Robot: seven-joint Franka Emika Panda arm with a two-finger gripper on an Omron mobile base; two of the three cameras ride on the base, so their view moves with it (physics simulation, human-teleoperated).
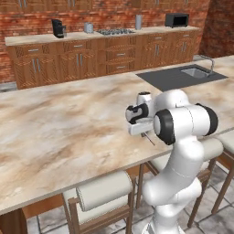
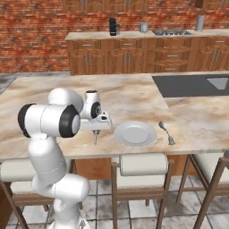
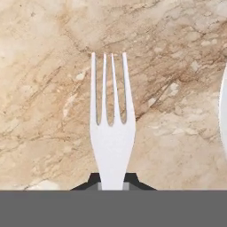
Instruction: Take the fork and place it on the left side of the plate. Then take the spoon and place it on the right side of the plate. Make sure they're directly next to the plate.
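My gripper is shut on the handle of a pale metal fork, whose tines point to the top of the hand view. In the right base view the gripper holds the fork level over the counter, a short way left of the round grey plate. The plate's rim shows at the right edge of the hand view. A small grey spoon lies on the counter just right of the plate. In the left base view the fork pokes out below the hand.
Stools stand along the island's near edge. A dark sink area lies at the back right of the island. The far counter carries a coffee machine and a stove.
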